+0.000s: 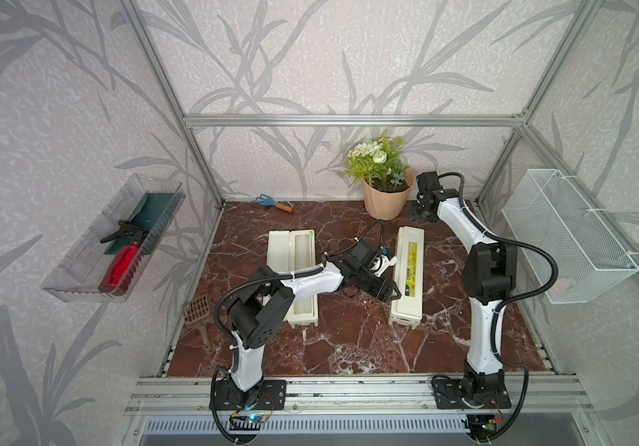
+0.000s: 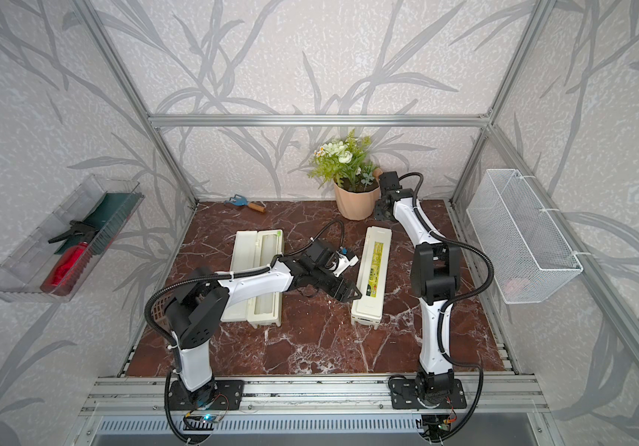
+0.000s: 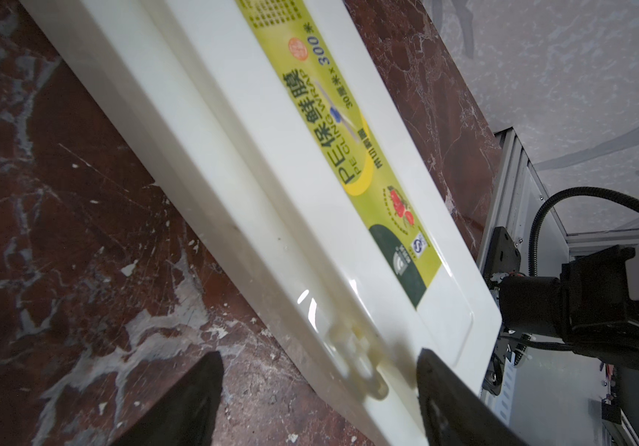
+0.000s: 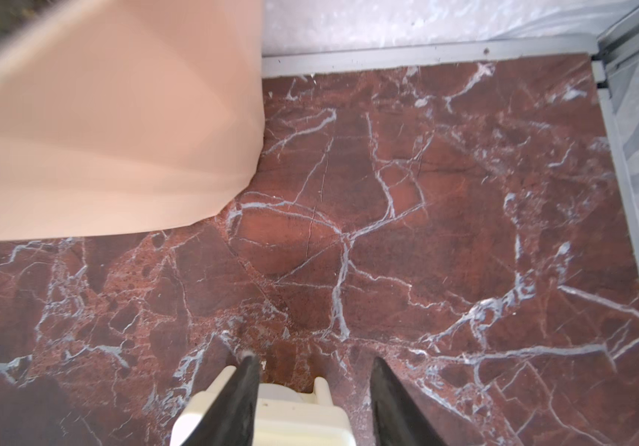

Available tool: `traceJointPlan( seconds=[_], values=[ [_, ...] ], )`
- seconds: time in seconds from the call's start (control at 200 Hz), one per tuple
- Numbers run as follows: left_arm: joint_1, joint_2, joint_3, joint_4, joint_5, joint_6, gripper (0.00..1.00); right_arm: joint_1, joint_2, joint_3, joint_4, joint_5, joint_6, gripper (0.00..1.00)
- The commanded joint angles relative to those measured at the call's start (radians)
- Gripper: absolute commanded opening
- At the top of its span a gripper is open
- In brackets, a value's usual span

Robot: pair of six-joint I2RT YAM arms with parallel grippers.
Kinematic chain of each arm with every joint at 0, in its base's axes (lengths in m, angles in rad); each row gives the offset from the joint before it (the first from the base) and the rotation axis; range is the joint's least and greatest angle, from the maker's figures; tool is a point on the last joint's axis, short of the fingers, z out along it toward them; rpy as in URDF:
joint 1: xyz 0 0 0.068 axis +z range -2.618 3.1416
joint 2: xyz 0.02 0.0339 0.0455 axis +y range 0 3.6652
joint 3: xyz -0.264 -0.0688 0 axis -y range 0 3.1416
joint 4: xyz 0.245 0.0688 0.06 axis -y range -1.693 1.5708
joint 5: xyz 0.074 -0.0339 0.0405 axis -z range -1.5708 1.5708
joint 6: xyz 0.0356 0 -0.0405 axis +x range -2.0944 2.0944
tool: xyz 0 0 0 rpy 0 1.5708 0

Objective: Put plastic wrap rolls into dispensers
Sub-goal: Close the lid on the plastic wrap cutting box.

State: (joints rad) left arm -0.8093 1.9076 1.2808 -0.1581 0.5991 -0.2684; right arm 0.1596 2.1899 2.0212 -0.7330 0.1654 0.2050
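Veined red marble, glossy oblong dispenser

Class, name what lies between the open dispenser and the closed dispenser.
In both top views, the left gripper hangs over the marble table there, its fingers at the edge of the closed dispenser.

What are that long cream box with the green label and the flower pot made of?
The closed dispenser looks like glossy moulded plastic: sharp light glints, rounded edges. Its label seems a printed sticker. The pot looks like matte peach plastic with faceted sides, though unglazed ceramic is possible.
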Motion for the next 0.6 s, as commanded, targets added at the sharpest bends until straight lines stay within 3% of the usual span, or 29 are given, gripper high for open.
traceJointPlan(
  seconds=[0.0, 0.595],
  values=[
    [0.002, 0.03, 0.031, -0.018, 0.004, 0.017, 0.78, -0.002, 0.034, 0.019, -0.076, -0.013, -0.03, 0.48],
    [-0.002, 0.046, -0.003, -0.033, 0.044, 0.004, 0.77, 0.01, -0.003, -0.088, -0.096, -0.042, -0.087, 0.45]
  ],
)
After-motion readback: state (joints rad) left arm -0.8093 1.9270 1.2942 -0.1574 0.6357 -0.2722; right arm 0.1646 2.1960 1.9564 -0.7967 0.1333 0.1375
